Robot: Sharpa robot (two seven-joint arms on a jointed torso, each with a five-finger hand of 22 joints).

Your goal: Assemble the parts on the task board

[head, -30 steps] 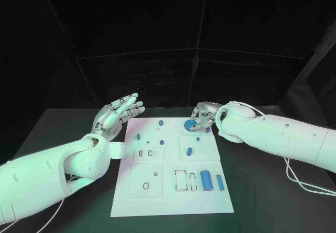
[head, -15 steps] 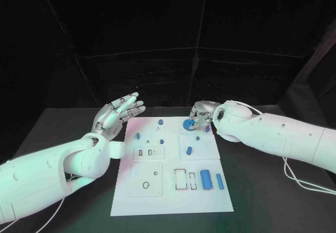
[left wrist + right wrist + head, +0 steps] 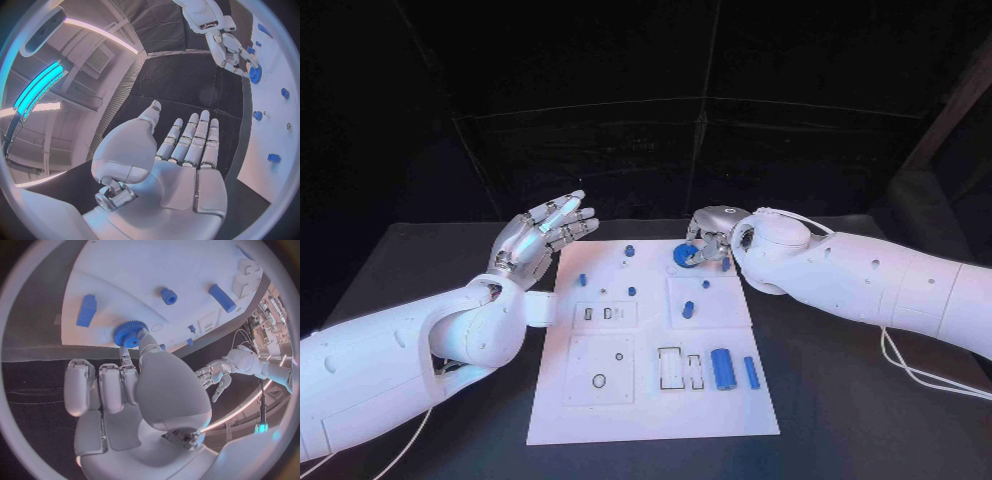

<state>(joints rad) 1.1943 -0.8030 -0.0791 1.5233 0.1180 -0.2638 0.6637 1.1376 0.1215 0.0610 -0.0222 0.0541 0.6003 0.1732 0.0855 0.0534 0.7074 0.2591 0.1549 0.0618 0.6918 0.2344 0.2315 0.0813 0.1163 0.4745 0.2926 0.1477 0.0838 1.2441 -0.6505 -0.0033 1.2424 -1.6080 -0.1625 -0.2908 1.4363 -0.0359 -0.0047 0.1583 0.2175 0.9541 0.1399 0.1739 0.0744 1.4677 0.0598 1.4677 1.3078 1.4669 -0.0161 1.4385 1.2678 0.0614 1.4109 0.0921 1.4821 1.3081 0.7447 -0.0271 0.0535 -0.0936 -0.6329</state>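
White, flat and rectangular, the task board (image 3: 653, 340) lies in the middle of a black table (image 3: 430, 270) in the head view, with small blue parts scattered over it. At its far edge the right hand (image 3: 708, 240) pinches a blue gear (image 3: 687, 256) just above the board, while the left hand (image 3: 542, 232) hovers beside the board's far left corner, fingers spread and holding nothing. Near the robot lie a blue cylinder (image 3: 723, 369) and a slimmer blue bar (image 3: 751, 372), side by side. From the left wrist, the left hand (image 3: 181, 150) shows an empty palm with straight fingers, the gear (image 3: 255, 74) far off. From the right wrist, the right hand (image 3: 134, 385) grips the gear (image 3: 130, 333) only at the fingertips (a slight hold). Such a grip could let the gear tilt or slip, missing its seat, and a loose gear might roll off the board's nearby edge.
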